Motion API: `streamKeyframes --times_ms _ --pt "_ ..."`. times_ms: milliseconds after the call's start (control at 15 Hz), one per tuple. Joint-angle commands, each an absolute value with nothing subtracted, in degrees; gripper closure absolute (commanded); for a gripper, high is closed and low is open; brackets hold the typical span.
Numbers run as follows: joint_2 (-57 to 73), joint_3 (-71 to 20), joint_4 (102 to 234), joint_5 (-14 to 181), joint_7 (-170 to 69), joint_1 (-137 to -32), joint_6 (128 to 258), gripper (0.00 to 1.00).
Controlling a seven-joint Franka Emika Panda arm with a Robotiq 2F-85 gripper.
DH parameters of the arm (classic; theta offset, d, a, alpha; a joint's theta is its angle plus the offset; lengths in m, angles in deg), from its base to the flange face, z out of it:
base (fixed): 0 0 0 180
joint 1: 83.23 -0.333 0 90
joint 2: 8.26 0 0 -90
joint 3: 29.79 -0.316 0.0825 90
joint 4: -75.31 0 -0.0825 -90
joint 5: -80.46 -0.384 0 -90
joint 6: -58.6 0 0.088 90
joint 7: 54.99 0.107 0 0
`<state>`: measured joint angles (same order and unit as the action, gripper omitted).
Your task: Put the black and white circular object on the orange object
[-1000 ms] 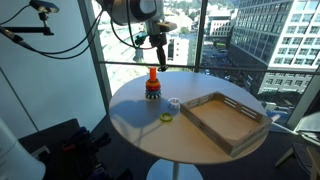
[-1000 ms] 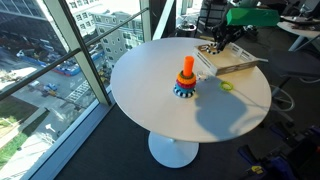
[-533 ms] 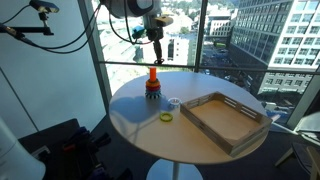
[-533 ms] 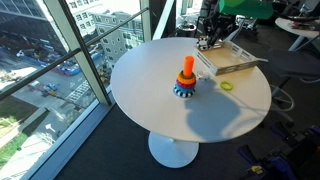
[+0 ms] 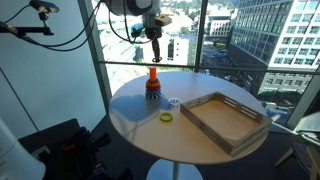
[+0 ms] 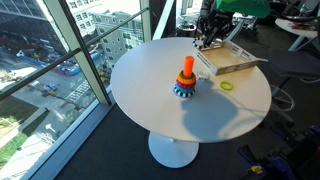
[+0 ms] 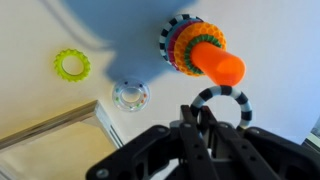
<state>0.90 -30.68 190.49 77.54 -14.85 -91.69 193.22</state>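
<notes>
The black and white circular object point(image 7: 212, 95) is a striped ring held roughly flat in my gripper point(image 7: 200, 118), which is shut on its rim. The orange object point(image 7: 218, 62) is a short orange peg rising from stacked multicoloured rings point(image 7: 178, 40). In the wrist view the held ring hangs in the air just beside the peg's top. In both exterior views my gripper point(image 5: 155, 58) point(image 6: 207, 38) hovers well above the table, over or just behind the peg point(image 5: 153, 73) point(image 6: 187, 66). The ring is small but visible there.
A flat yellow-green ring point(image 7: 58, 66) point(image 5: 166, 118) point(image 6: 228, 86) and a small clear ring point(image 7: 120, 96) point(image 5: 174, 102) lie on the round white table point(image 5: 130, 120). A wooden tray point(image 5: 225, 118) point(image 6: 235, 62) point(image 7: 60, 125) sits at the table's side. Tall windows stand behind.
My gripper has moved with the ring away from the tray side toward the peg and slightly up. It has hardly shifted in the last half second.
</notes>
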Motion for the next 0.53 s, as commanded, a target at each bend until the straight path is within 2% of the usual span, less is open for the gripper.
streamKeyframes --times_ms 0,67,133,467 --pt "0.89 -31.25 190.42 77.65 -14.80 -91.12 193.11 0.87" --pt "0.89 -31.25 190.42 77.65 -14.81 -91.11 193.11 0.87" --pt "1.06 -31.27 190.37 77.50 -14.96 -91.04 192.86 0.95" --pt "2.95 -31.47 188.53 77.02 -15.35 -91.11 192.30 0.95"
